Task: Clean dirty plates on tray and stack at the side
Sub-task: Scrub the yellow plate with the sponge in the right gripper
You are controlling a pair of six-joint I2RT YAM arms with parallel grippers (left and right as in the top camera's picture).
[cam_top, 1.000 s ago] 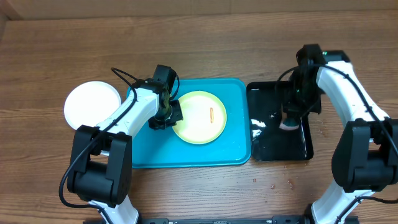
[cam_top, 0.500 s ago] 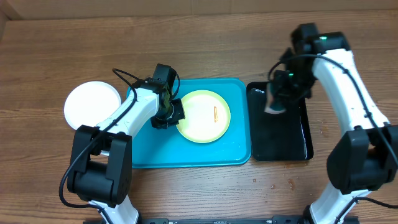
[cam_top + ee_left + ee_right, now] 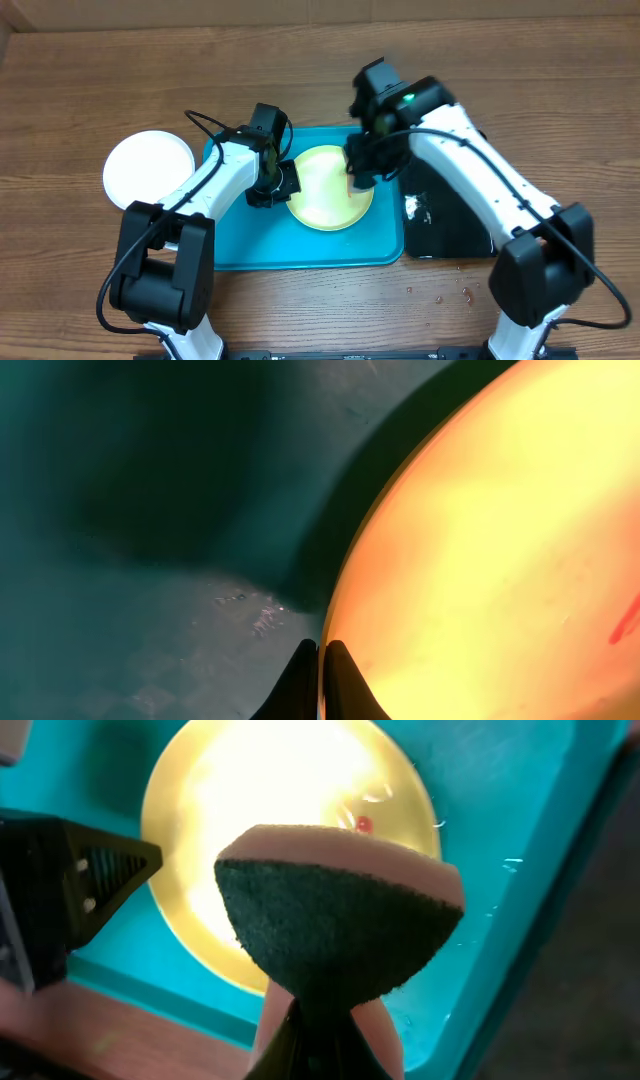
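A yellow-green plate (image 3: 320, 197) lies on the turquoise tray (image 3: 250, 245). My left gripper (image 3: 283, 185) is shut on the plate's left rim (image 3: 345, 585), one thin finger on each side of it (image 3: 321, 652). My right gripper (image 3: 357, 178) hangs over the plate's right part, shut on a pink sponge with a dark green scrub face (image 3: 335, 935). In the right wrist view the plate (image 3: 260, 800) lies beneath the sponge, with a small orange smear (image 3: 364, 823) showing just past it. A white plate (image 3: 148, 167) sits on the table left of the tray.
A glossy black tray (image 3: 455, 235) with wet spots lies right of the turquoise tray, partly under my right arm. Small droplets (image 3: 450, 297) dot the wooden table near its front edge.
My right arm has swung left from the black tray to above the yellow-green plate, carrying the sponge. The left gripper holds the plate's rim as before; the plate has shifted slightly.
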